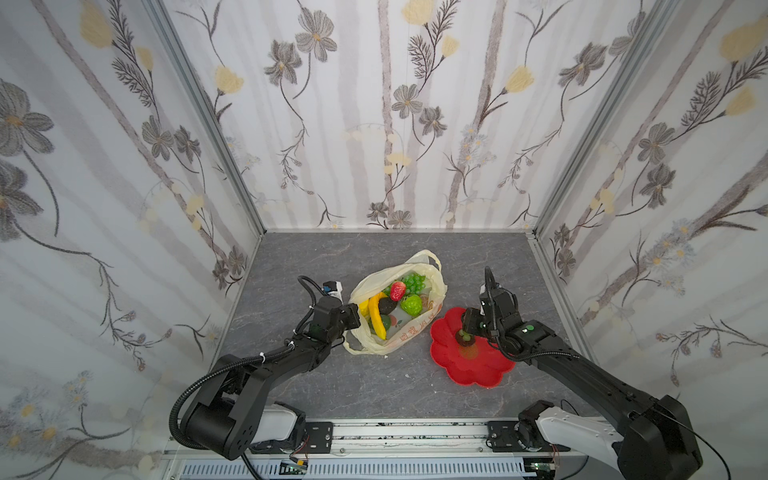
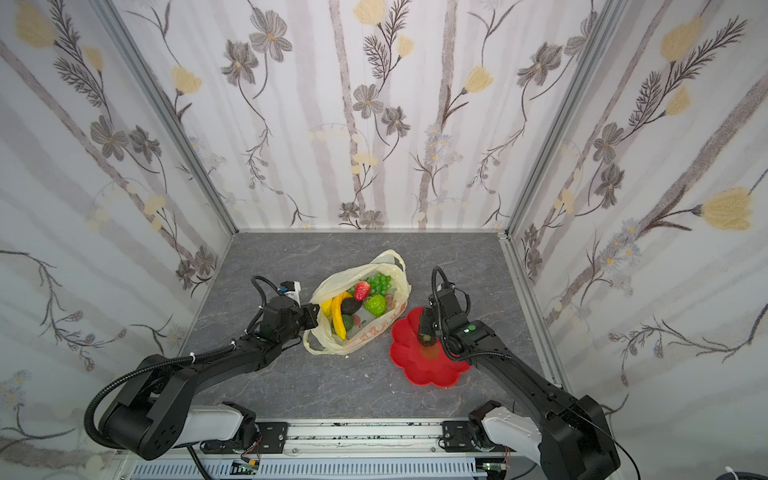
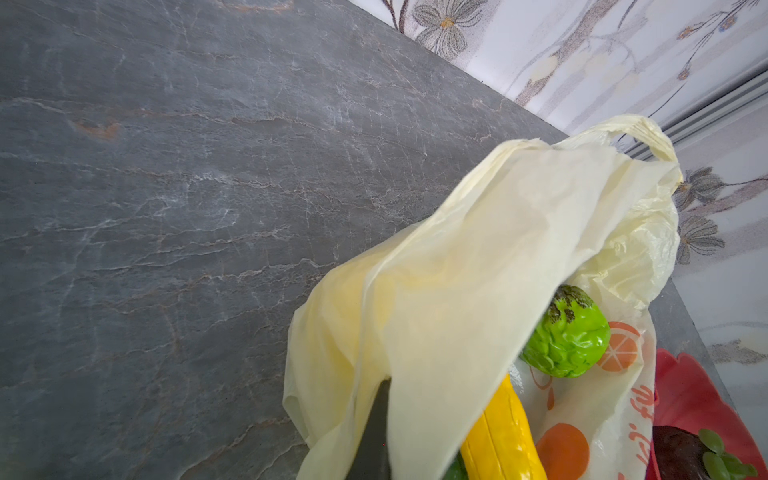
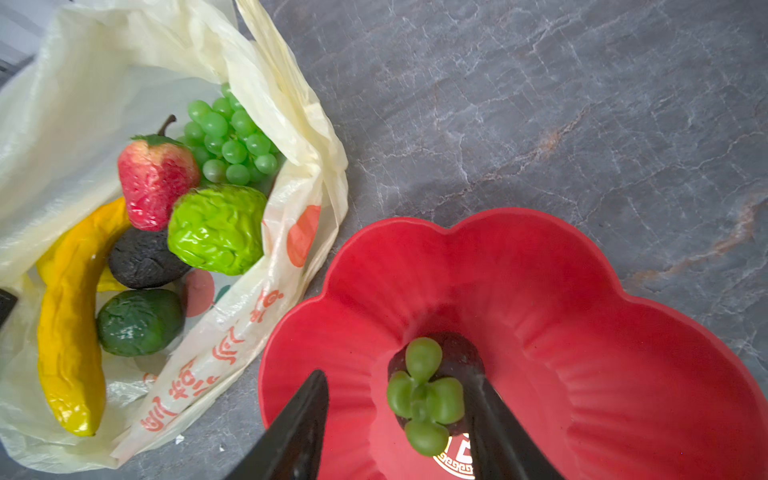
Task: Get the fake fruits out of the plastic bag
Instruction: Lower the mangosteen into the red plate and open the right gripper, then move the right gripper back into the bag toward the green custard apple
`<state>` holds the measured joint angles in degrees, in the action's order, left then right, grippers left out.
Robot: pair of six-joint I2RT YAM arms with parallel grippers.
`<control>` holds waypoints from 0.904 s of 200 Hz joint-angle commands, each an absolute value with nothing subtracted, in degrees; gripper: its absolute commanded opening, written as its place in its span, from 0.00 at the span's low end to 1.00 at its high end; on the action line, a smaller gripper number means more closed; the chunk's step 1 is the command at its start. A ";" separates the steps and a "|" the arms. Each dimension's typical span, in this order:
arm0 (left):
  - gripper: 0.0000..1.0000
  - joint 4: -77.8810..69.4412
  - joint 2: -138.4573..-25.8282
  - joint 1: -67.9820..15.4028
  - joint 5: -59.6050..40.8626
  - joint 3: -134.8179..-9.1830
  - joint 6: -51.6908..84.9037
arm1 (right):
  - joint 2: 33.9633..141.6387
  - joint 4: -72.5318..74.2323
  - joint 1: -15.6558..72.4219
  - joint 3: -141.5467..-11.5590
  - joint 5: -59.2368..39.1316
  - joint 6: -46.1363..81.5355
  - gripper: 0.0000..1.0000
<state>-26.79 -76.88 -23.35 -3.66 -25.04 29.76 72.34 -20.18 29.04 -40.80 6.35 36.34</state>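
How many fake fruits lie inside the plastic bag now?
7. The grape bunch at the far end, strawberry beside it, custard apple and dark brown fruit mid-bag, green avocado nearest, banana along the left side, a yellow fruit half hidden beside it. Others may lie underneath.

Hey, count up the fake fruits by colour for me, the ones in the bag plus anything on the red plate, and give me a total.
Yellow: 2, banana and a half-hidden fruit behind it
Red: 1, strawberry
Green: 3, grape bunch, custard apple, avocado
Dark: 2, dark fruit in the bag, mangosteen on the plate
Total: 8
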 commanded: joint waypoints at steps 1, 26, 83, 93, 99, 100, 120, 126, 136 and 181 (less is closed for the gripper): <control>0.07 -28.25 -77.08 -23.38 -3.39 -25.40 29.65 | 73.74 -19.53 29.74 -44.93 3.77 34.31 0.59; 0.07 -28.28 -77.17 -23.36 -3.47 -25.40 29.66 | 79.39 -21.77 32.15 -51.45 4.51 30.95 0.60; 0.07 -28.30 -77.05 -23.38 -3.57 -25.40 29.79 | 94.71 -16.13 36.58 -59.83 -0.04 29.69 0.65; 0.07 -28.25 -77.01 -23.38 -3.60 -25.36 29.75 | 97.52 -14.91 36.57 -60.65 -1.41 30.13 0.65; 0.07 -28.24 -76.94 -23.38 -3.52 -25.40 29.72 | 98.58 -14.03 36.57 -61.01 -2.37 30.43 0.65; 0.07 -28.27 -76.92 -23.38 -3.52 -25.36 29.71 | 98.77 -13.96 36.61 -61.09 -2.46 30.42 0.65; 0.08 -28.28 -76.95 -23.38 -3.71 -25.40 29.88 | 102.51 -11.99 36.56 -62.36 -4.45 31.26 0.64; 0.08 -28.29 -76.99 -23.38 -3.77 -25.40 29.82 | 103.38 -11.88 36.64 -62.95 -4.57 31.37 0.63; 0.08 -28.27 -76.99 -23.38 -3.87 -25.40 29.94 | 104.56 -11.89 36.58 -63.98 -4.28 31.48 0.63; 0.08 -28.30 -76.93 -23.38 -3.96 -25.40 29.95 | 110.53 -12.73 36.49 -67.50 -2.11 31.87 0.54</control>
<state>-26.79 -77.08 -23.35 -3.68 -25.04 29.80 107.92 -14.41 36.56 -65.78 -3.01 31.31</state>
